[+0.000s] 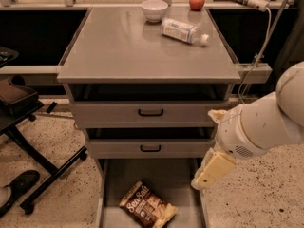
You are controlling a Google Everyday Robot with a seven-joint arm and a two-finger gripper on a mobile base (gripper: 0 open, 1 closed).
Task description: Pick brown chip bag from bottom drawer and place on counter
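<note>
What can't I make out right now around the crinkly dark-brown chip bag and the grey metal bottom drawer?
- Camera view, grey metal bottom drawer: front cut off by the lower edge, just past the dark-brown chip bag.
- Cream gripper, over the drawer's right wall: far side hidden by the white arm.
- Two upper drawers: interiors lost in shadow.
</note>
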